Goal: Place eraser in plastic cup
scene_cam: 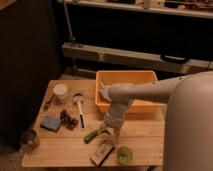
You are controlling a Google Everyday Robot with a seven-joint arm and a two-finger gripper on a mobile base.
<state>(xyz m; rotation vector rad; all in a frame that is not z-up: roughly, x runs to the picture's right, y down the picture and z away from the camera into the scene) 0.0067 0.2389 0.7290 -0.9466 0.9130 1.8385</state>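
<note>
Eraser [102,152] lies just short of your gripper [111,132], long axis slanting up toward it, plastic cup [123,155] beside its right end; the gripper is part open.

1 view only. camera high beside robot body, facing steeply down over arm [150,91] onto wooden table [55,150], mid-range; whole tabletop framed, dark shelving [130,55] behind. gripper [111,134] low centre, over table's near half.
</note>
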